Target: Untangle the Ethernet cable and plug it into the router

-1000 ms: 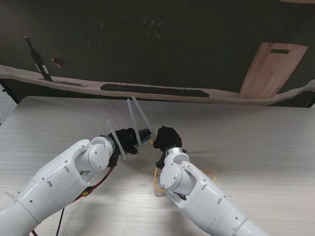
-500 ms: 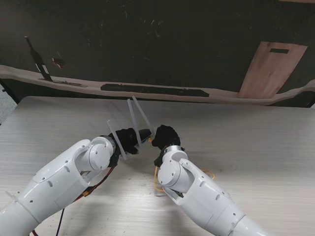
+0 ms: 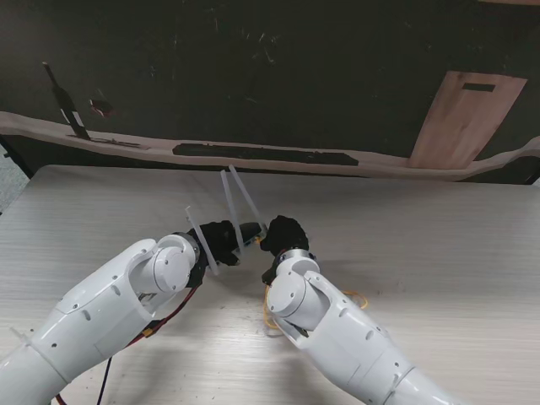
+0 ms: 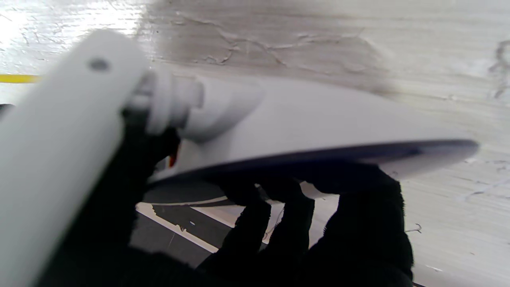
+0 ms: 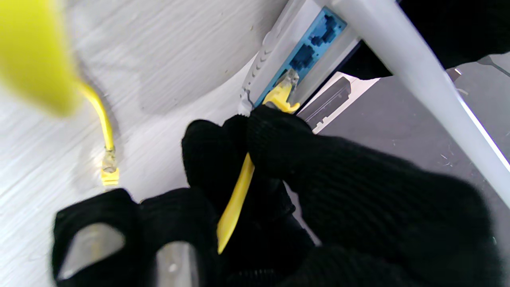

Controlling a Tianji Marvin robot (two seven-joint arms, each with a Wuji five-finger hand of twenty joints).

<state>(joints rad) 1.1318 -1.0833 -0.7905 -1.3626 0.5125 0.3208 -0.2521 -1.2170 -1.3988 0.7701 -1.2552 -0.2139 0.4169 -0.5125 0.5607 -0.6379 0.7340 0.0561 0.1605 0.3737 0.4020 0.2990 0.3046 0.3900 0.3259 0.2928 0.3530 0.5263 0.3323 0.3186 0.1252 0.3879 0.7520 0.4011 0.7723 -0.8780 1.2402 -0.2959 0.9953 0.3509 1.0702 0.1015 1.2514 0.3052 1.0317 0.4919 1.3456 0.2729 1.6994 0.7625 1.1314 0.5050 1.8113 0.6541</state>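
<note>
Stand camera first: we saw our black-gloved left hand [image 3: 221, 240] wrapped around the flat white plastic router [image 3: 246, 230], lifted off the pale wood-grain table [image 3: 439, 228] with its thin white antennas [image 3: 239, 199] slanting up and away from us. Our black-gloved right hand [image 3: 285, 234] sat just beside it on the right, nearly touching, so the right hand was plainly the nearer one to the port side. Loops of the thin yellow Ethernet cable [image 3: 272, 310] lay on the table nearer to us, partly hidden by the right forearm. Left wrist camera next: the fingers [image 4: 366, 215] curled under the router's dark edge [image 4: 318, 153], clenched on the body and bracing it. Right wrist camera last: thumb and fingers pinched the yellow cable [image 5: 236, 199] just behind its clear-tipped plug [image 5: 285, 89], whose long axis pointed across the fingertips into the row of blue ports [image 5: 314, 42]. The plug tip met the port nearest the hand; we could not tell whether it was fully seated. We judged the coming move to be a short push along that axis. The cable's other plug [image 5: 108, 167] lay loose on the table, well apart.
</note>
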